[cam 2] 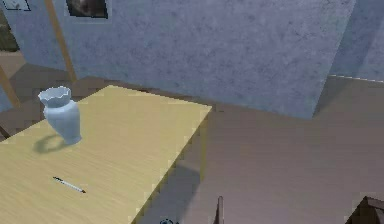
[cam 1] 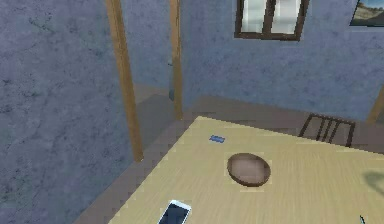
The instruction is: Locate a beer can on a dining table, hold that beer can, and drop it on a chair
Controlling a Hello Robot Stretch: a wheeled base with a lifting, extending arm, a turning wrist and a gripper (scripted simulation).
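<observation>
Across the near right of the forward view runs a pale yellow wooden counter [cam 1: 300,200], taken here as the dining table. On it lie a round brown bowl [cam 1: 249,168], a small blue card [cam 1: 214,138] farther off, and a white flat phone [cam 1: 175,213] at the near left edge. A dark slatted wooden chair [cam 1: 327,128] stands at the counter's far end, below a brown-framed window [cam 1: 268,17].

Arm side view: the counter [cam 2: 130,140] carries a white-blue fluted vase [cam 2: 60,113] at the left and a thin white pen [cam 2: 70,185] nearer. Bare brown floor lies to the right.

Beer can: cannot place it. Nothing on the counter has a can's shape. A pale greenish scrap [cam 1: 377,183] at the forward view's right edge is cut by the frame, and is likely the vase's shadow.

Pincer: cannot tell its state or whether it has hold of anything.

Judgement: search step, grasp not begun. The bearing from pincer to can is unknown. The counter's near-right stretch, between the bowl and the vase, looks most worth checking next. The chair is a likely drop spot.
</observation>
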